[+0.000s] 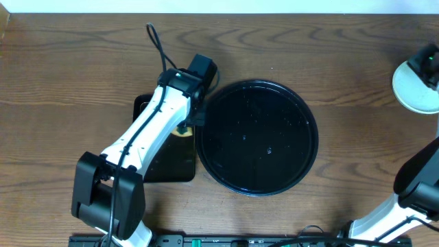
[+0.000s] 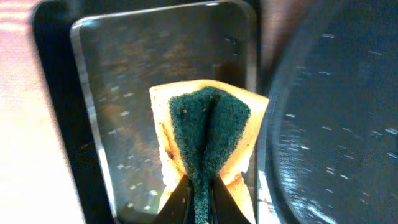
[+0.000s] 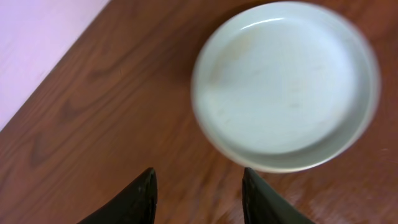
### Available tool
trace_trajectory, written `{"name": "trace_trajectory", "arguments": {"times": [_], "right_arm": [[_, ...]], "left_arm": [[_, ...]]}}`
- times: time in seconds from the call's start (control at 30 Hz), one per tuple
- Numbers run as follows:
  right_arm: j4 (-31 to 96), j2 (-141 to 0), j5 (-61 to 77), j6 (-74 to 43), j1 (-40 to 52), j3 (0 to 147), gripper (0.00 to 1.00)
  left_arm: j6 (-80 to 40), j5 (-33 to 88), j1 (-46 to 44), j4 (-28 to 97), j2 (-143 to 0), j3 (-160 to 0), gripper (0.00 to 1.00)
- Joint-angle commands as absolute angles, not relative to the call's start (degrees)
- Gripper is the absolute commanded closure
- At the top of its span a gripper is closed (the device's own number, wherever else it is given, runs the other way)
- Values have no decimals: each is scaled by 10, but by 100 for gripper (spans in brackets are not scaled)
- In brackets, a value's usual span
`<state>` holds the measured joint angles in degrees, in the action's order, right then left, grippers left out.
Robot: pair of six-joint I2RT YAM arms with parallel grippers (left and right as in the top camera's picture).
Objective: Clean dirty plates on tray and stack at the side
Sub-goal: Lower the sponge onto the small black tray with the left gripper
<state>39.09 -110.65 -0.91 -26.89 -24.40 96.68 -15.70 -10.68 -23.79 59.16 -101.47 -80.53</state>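
Observation:
The round black tray (image 1: 257, 137) lies mid-table with nothing on it; its rim also fills the right of the left wrist view (image 2: 336, 112). A pale mint-green plate (image 1: 411, 92) rests on the bare wood at the far right edge, and its face looks wiped in the right wrist view (image 3: 286, 81). My right gripper (image 3: 199, 182) hangs open just short of that plate, holding nothing; from overhead the right gripper (image 1: 429, 63) overlaps the plate's top edge. My left gripper (image 2: 199, 202) is shut on a yellow sponge (image 2: 208, 134) with a green scouring face, over the small rectangular tray.
A small rectangular black tray (image 1: 164, 168) lies directly left of the round tray, its wet floor (image 2: 124, 93) under the sponge. The left arm (image 1: 147, 130) crosses above it. A pale wall or table edge (image 3: 37, 43) borders the wood beyond the plate.

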Motion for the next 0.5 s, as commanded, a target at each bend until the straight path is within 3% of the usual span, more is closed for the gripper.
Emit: {"name": "trace_trajectory", "arguments": {"times": [0.0, 0.3, 0.47], "right_arm": [[410, -1061, 11, -252, -202, 980, 57], [514, -974, 62, -240, -92, 980, 52], [587, -964, 101, -225, -16, 980, 63]], "left_arm": [[-216, -162, -217, 611, -992, -804, 93], [-308, -132, -140, 646, -983, -798, 93], [-307, -122, -128, 631, -983, -778, 92]]}}
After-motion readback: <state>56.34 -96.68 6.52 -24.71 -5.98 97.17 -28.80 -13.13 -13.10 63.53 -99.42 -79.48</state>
